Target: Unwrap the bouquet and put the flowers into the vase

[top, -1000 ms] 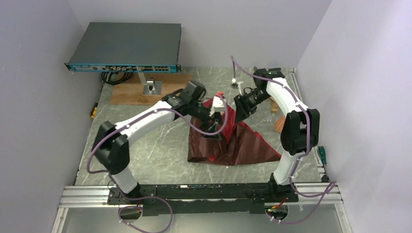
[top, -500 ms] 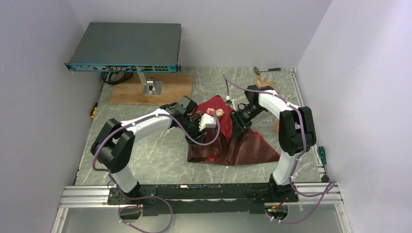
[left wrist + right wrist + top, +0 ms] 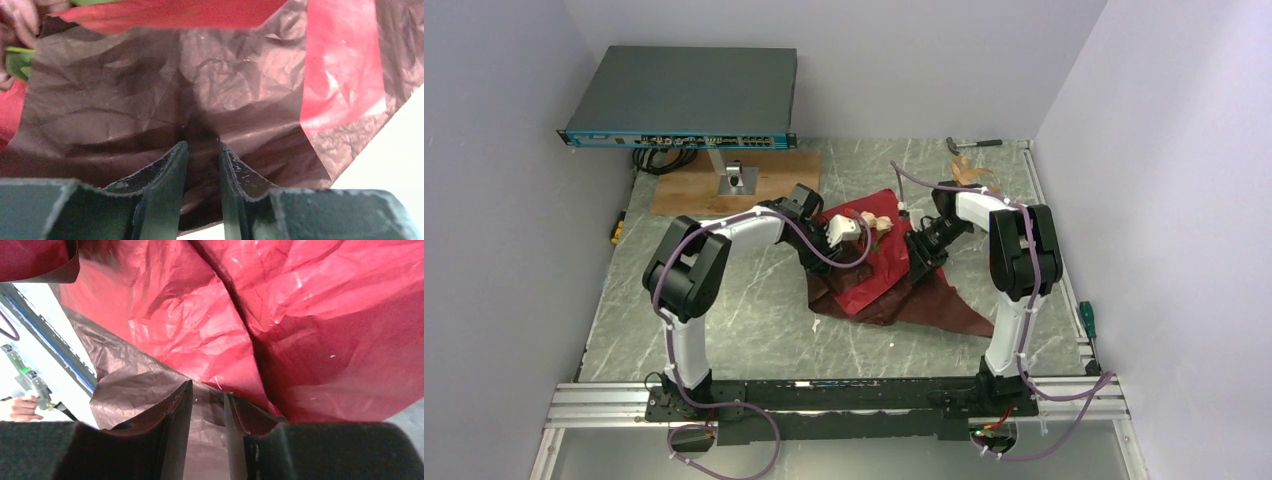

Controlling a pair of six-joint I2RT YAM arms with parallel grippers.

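Note:
The bouquet's dark red crinkled wrapping paper (image 3: 904, 295) lies spread at mid-table. The flowers (image 3: 869, 220), small pale roses, rest on its far part; petals and a green leaf show at the top left of the left wrist view (image 3: 20, 20). My left gripper (image 3: 826, 262) is low at the paper's left side, its jaws (image 3: 202, 144) narrowed on a dark fold of paper (image 3: 150, 90). My right gripper (image 3: 916, 262) is at the paper's right side, with its jaws (image 3: 207, 388) part open over the paper. The vase is hidden.
A grey equipment box (image 3: 684, 95) stands on a post over a wooden board (image 3: 724, 190) at the back left. A loose tan ribbon (image 3: 969, 173) and a hammer (image 3: 974, 145) lie at the back right. A green-handled screwdriver (image 3: 1086, 318) lies by the right wall.
Both arms have come down onto the paper from each side and their jaws have narrowed. The sheet has shifted and flattened, and the orange vase by the right arm has gone behind that arm.

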